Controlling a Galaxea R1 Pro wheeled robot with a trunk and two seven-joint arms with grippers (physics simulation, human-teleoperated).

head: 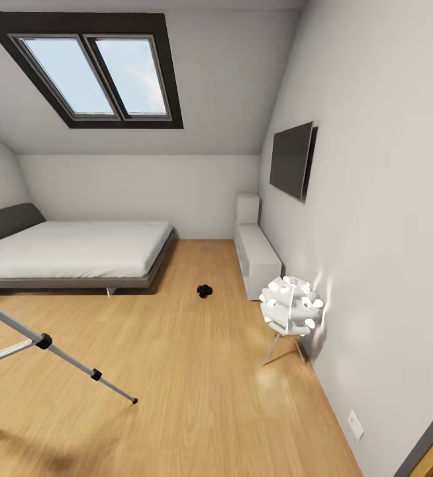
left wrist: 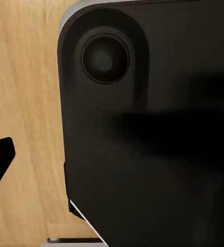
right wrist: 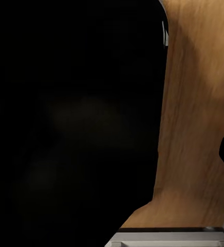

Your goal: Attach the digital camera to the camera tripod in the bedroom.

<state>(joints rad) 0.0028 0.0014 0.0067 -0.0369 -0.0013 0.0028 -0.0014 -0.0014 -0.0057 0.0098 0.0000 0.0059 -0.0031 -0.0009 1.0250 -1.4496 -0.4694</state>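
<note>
- The digital camera (head: 205,290) lies on the wood floor (head: 196,371) ahead of me, out in the open between the foot of the bed (head: 71,255) and the low white cabinet (head: 256,255), touching neither
- The camera tripod (head: 44,342) stands near my left side; I see two silver legs with black joints, one foot planted on the planks, and its head is cut off by the frame edge
- I judge the camera and tripod sit well apart, so I must fetch the camera first, then carry it back
- My jaws: both wrist views are mostly blocked by dark parts of my own body over bare floor, so I cannot tell how far either gripper is open or whether it holds anything
- The room: sloped ceiling with a dark-framed skylight (head: 94,69), a dark screen (head: 291,160) on the right wall, a white lamp (head: 290,306) on thin legs beside that wall
</note>
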